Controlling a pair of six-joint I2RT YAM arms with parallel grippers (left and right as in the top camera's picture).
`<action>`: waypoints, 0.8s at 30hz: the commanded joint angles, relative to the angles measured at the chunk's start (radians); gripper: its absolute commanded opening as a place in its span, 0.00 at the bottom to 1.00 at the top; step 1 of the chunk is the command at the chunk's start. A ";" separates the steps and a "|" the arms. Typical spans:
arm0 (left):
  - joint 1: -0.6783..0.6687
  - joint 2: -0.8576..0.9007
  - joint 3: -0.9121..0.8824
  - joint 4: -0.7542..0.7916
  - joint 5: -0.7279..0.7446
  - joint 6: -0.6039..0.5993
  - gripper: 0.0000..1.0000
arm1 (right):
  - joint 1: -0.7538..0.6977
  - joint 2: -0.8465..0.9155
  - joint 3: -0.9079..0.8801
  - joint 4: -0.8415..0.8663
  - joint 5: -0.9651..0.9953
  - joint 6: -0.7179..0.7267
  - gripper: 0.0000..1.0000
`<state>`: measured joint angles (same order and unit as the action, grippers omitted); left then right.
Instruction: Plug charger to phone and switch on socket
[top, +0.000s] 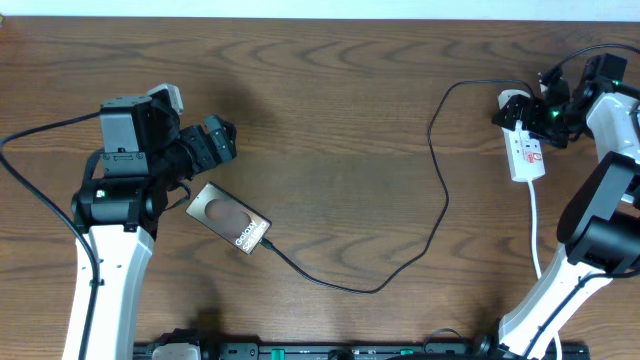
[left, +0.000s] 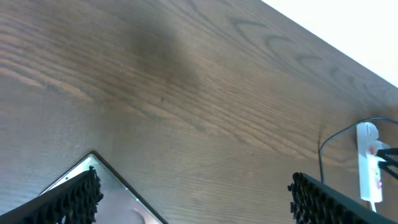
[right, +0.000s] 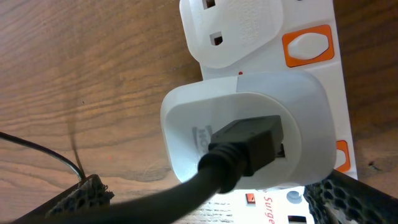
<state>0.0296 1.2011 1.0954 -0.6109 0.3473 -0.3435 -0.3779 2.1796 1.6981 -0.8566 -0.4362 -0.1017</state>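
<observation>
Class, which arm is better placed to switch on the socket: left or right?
Right, probably: the right pincer hangs open over the power strip, an orange switch close in its wrist view. The left pincer sits by the phone, far across the table.

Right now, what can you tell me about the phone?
The phone is a small flat slab lying screen-up and slanted on the wooden table. Its screen looks tan with a dark oval and white writing. The black cable meets its lower-right end; whether it is plugged in, I cannot tell.
</observation>
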 joint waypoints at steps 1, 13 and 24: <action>-0.003 0.018 0.019 -0.017 -0.031 -0.009 0.95 | -0.001 0.025 0.017 0.000 -0.044 0.000 0.99; -0.003 0.054 0.019 -0.017 -0.031 -0.009 0.95 | -0.002 0.026 0.014 0.001 -0.033 0.000 0.99; -0.003 0.054 0.019 -0.024 -0.023 -0.010 0.95 | 0.000 0.029 -0.039 0.024 -0.034 0.000 0.99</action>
<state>0.0296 1.2514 1.0954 -0.6273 0.3336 -0.3435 -0.3824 2.1796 1.6932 -0.8501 -0.4450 -0.1017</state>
